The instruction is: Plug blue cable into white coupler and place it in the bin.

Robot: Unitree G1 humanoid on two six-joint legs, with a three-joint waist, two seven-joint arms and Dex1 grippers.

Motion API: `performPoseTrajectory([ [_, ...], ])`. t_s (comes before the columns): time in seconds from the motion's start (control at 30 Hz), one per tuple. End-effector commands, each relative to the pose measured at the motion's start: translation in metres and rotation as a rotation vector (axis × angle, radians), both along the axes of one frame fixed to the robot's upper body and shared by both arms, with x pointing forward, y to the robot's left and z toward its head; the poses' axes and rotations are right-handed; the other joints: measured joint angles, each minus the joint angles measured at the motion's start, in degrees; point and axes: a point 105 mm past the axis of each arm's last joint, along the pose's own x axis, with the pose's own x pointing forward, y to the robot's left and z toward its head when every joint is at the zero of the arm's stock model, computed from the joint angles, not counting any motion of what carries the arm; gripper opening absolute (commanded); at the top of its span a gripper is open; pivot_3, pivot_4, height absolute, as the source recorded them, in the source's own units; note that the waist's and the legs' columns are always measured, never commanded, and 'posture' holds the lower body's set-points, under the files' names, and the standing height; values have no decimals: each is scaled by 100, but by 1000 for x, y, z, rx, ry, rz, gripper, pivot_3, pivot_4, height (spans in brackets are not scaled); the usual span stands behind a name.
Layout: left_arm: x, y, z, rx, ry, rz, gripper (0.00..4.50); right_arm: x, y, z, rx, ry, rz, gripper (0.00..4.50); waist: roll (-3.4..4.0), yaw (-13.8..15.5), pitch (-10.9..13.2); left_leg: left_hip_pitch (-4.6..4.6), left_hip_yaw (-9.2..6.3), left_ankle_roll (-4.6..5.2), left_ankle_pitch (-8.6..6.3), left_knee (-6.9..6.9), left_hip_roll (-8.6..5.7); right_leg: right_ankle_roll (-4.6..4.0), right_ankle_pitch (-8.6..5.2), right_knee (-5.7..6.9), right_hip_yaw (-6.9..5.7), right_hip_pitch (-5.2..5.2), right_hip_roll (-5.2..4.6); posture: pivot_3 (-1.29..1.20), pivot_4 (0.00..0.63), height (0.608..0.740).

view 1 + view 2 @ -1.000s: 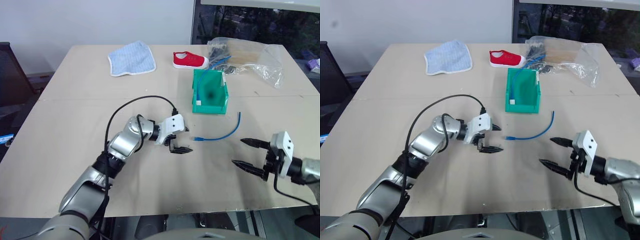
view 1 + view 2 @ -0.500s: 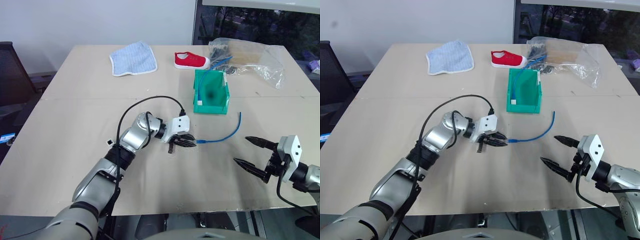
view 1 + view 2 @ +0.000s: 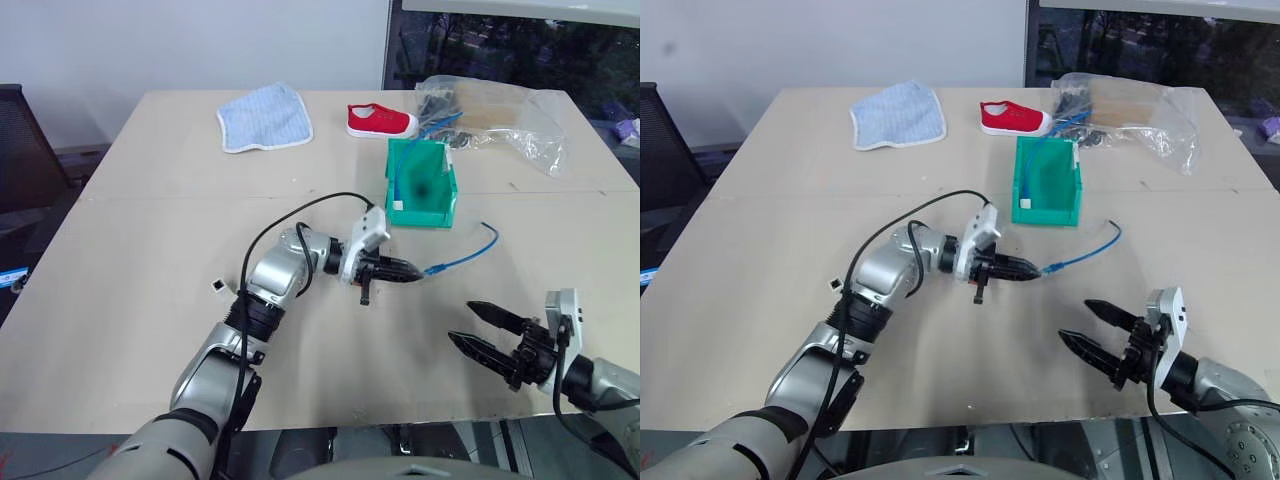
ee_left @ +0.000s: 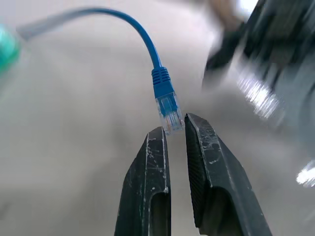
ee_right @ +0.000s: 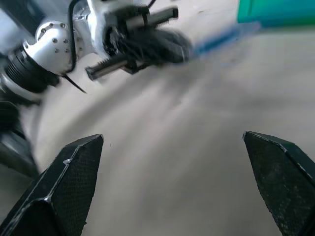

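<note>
Now pinching the cable [image 3: 462,251] by its clear plug, left claw [image 3: 412,270] closed and raised off the table [image 3: 150,250], where a second ago standing open just short of that plug; cable end lifted with it, far end trailing toward the bin [image 3: 421,186].

Nearest, hanging low at the front edge on the right: right claw [image 3: 482,329], spread wide, holding nothing, pointing toward the left claw.

Further in, sitting small and white on the table beside the left forearm: probably the coupler [image 3: 217,286], untouched, too small to tell for sure. Beyond, standing upright past the left claw: bin, green.

Risking a slip: plug [image 4: 169,109] caught only at its very tip between the fingers [image 4: 155,162], so likely twisting or dropping out under any pull from the trailing cable. Risking also a blocked plug face, with the tips covering the end meant for the socket.

Farthest, lying on the pale table: blue cloth [image 3: 264,116], red shoe [image 3: 380,120], clear bag [image 3: 495,115]. Behind, showing white wall, dark window, black chair [image 3: 22,150] at left.
</note>
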Motion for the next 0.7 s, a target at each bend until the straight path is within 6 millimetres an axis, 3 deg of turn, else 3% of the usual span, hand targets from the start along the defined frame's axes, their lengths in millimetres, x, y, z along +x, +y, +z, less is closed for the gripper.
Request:
performPoseTrajectory([
  [0.03,-14,1,20,-83,74,-62,23,6,12,24,128,-30,18,4500,2,-10,-1,2,-2,0,0,0,-2,0,0,4,0,0,0,0,150,740],
  [0.17,-19,2,25,-99,132,-89,23,12,20,41,225,-45,59,4500,0,-23,0,4,-12,0,1,2,-4,0,-1,17,-5,0,0,0,150,740],
  [0.33,-21,2,26,-98,144,-96,23,14,24,49,248,-45,88,4500,0,-23,0,-1,-12,0,1,1,-6,0,-1,11,-7,0,0,0,150,740],
  [0.47,-21,3,25,-98,150,-93,0,12,26,50,241,-44,111,2987,0,-23,0,-1,-12,0,1,0,-5,0,-1,10,-8,-1,0,0,150,740],
  [0.57,-22,3,23,-92,156,-96,0,12,26,50,255,-43,112,1406,0,-26,0,-2,-11,0,1,0,-6,0,-1,10,-7,-1,0,0,150,740],
  [0.67,-24,3,19,-85,166,-103,0,8,29,50,250,-36,143,216,0,-32,0,-1,-11,0,1,0,-6,0,-1,11,-6,-1,0,0,150,740],
  [0.7,-25,3,18,-83,172,-108,0,8,29,50,257,-35,146,98,0,-33,0,0,-11,0,1,0,-5,0,-1,11,-6,-1,0,0,150,740],
])
